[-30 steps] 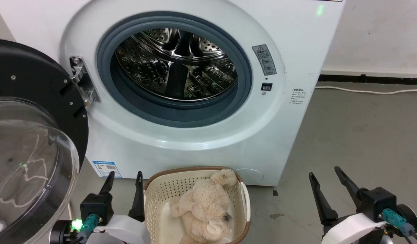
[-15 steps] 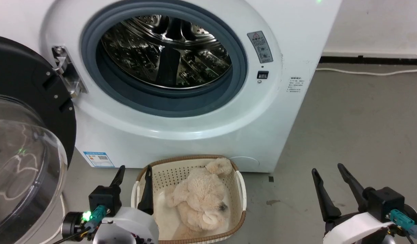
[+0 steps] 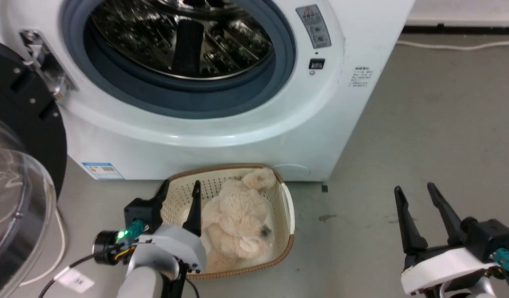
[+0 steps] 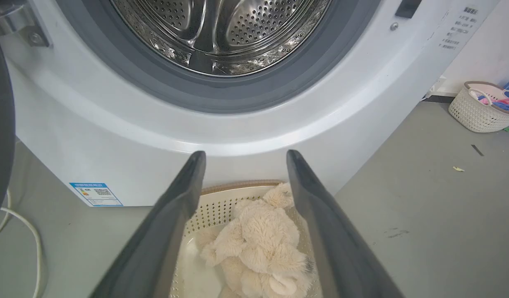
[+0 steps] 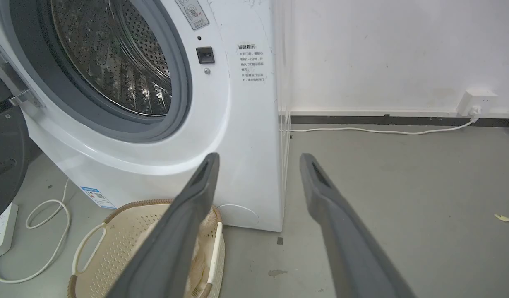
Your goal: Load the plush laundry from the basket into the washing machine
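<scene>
On the grey floor [image 3: 424,124] at the foot of the washing machine [image 3: 221,136], a cream teddy bear [image 3: 234,215] lies in the perforated basket [image 3: 288,207], which sits just before the machine's lower front panel, below its open porthole and steel drum [image 3: 180,37]. The left gripper [image 3: 181,183], fingers spread and holding nothing, hovers at the basket's left side, one finger beside the toy. The right gripper [image 3: 414,187], likewise spread and holding nothing, hangs off the machine's right corner, and the glass door [image 3: 14,207] stands wide open at the machine's left.
</scene>
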{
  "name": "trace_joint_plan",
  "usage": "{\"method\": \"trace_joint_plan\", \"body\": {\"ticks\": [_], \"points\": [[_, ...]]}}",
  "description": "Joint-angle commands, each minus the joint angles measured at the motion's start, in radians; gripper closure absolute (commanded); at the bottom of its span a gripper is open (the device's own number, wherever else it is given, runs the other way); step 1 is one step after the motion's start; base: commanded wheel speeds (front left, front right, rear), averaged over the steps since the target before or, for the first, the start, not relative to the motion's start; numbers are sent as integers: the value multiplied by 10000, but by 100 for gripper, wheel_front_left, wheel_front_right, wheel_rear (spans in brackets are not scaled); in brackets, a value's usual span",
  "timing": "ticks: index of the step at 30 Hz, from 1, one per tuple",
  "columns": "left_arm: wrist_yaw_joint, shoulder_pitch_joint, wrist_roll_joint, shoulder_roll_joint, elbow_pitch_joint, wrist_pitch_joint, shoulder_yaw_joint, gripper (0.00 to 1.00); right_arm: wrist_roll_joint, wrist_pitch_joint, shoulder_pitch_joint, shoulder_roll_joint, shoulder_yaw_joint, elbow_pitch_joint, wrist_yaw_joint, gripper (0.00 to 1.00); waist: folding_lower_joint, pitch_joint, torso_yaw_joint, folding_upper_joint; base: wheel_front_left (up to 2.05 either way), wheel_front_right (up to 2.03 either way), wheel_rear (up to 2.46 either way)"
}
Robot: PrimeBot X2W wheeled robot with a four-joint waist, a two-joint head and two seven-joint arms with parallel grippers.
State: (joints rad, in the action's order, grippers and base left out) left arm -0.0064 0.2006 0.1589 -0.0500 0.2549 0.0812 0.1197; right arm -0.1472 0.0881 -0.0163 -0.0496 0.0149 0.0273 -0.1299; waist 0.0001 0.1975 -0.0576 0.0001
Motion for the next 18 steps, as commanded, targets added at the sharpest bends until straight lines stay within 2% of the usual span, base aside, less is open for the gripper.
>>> {"method": "trace_joint_plan", "body": {"ticks": [1, 10, 18], "points": [[-77, 392, 151, -2, 327, 35, 147, 0, -190, 108, -241, -2, 30, 97, -4, 0, -1, 332, -103, -1, 0, 0, 0], [-79, 1664, 758, -2, 1691, -580, 730, 0, -696, 296, -473, -3, 167, 278, -5, 0, -1, 1402, -405, -1, 0, 0, 0], [115, 2760, 1250, -2, 2930, -1327, 1229, 0, -1143, 463, -611, -3, 284, 407, -5, 0, -1, 2373, -638, -1, 0, 0, 0]]}}
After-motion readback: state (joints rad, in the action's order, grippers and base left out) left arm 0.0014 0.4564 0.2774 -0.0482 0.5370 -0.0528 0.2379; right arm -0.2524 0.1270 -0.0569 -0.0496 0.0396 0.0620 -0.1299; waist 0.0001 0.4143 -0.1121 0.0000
